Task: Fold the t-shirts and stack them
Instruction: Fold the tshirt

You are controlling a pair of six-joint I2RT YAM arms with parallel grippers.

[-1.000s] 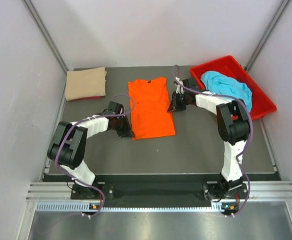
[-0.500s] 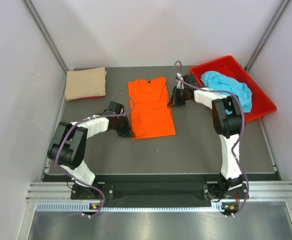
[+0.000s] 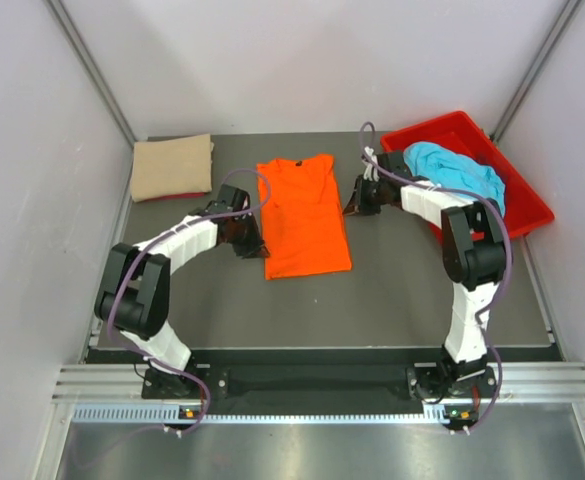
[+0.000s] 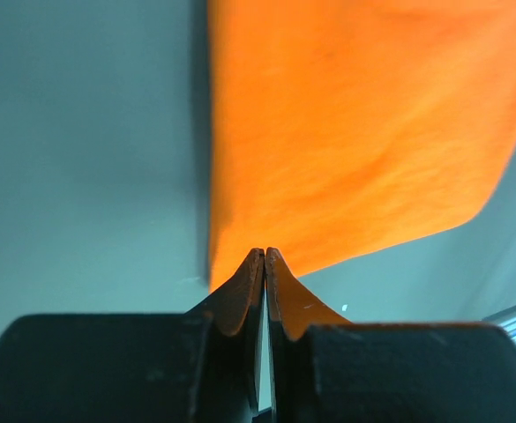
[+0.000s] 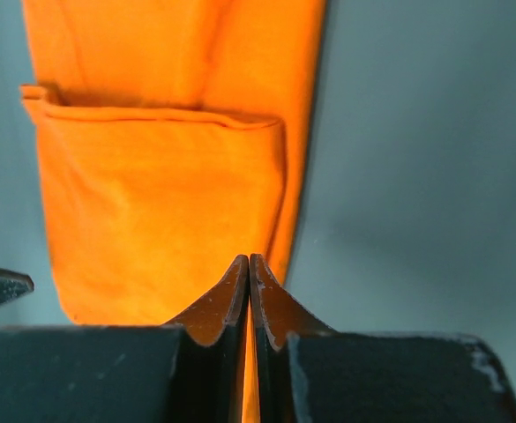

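Left hand (image 3: 250, 240) beside smooth, oblong orange t-shirt (image 3: 302, 215)

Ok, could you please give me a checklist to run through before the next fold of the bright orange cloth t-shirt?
1. Bright orange cloth t-shirt lying flat: ok.
2. Left gripper at its left edge, jaws together: ok.
3. Right gripper at its right edge, jaws together: ok.
4. Cloth pinched in either gripper: not ok.
5. Folded tan cloth t-shirt, top bare for stacking: ok.
6. Turquoise cloth t-shirt in rigid red plastic bin, folded: not ok.
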